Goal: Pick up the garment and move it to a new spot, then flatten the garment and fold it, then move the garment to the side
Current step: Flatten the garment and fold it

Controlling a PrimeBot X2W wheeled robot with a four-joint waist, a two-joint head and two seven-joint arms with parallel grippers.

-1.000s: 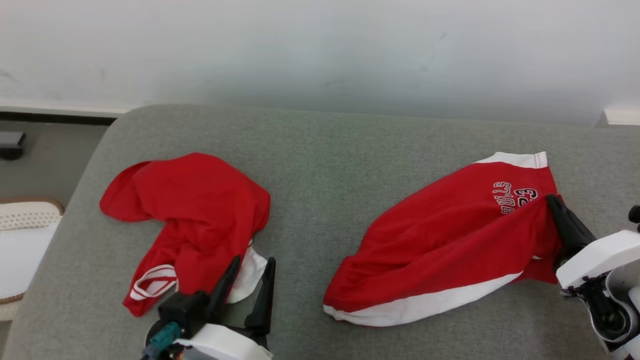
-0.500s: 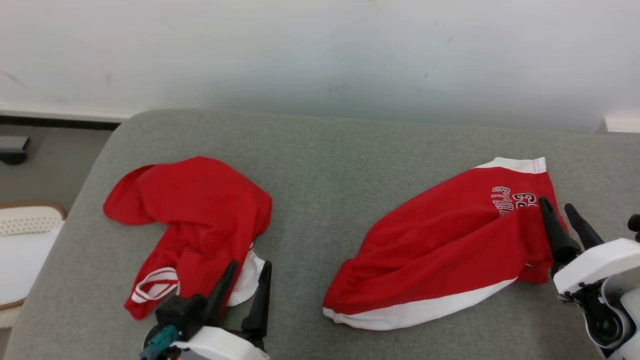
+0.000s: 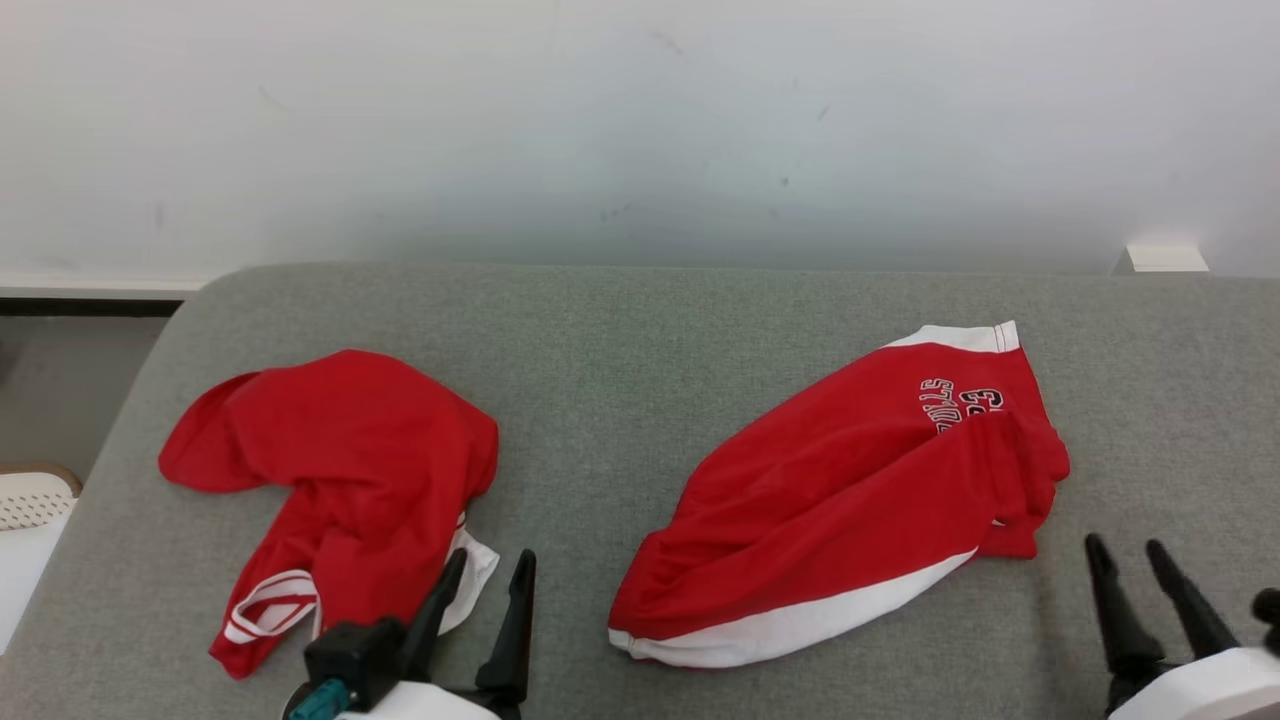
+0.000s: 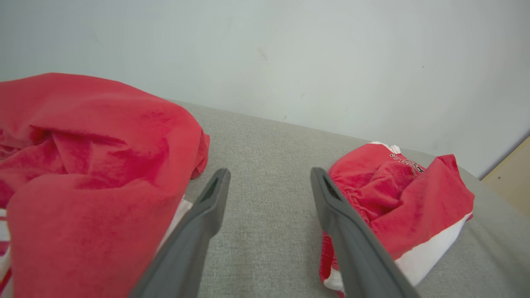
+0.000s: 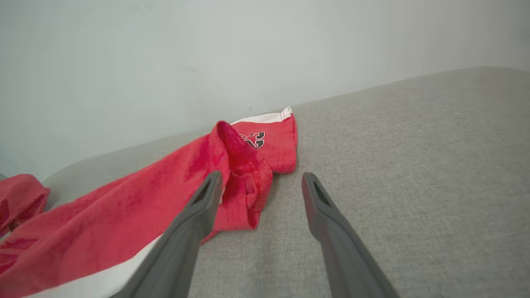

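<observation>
Lying loose now: garment (image 3: 840, 510) sits right of centre on the grey surface (image 3: 620, 340), bunched up, lettered end toward the far right, white band along the near side. A second ago the right hand (image 3: 1125, 545) was clamped on that right end. Now its fingers are apart and empty, pulled back toward the front edge, just clear of the cloth. Head camera also shifted, so I don't read the garment itself as moved.

Judgement: the move-to-new-spot step looks done, flattening is next, nothing folded yet.

Left hand (image 3: 493, 556) is also apart and empty, at the near corner of the other garment (image 3: 340, 470); can't tell if it touches.

Room: bare surface between the two garments, behind the garment up to the wall (image 3: 640, 130), and to its right. Left edge drops to the floor (image 3: 80, 380) beyond the other garment. Front edge is close under both hands, so spread away from it.
</observation>
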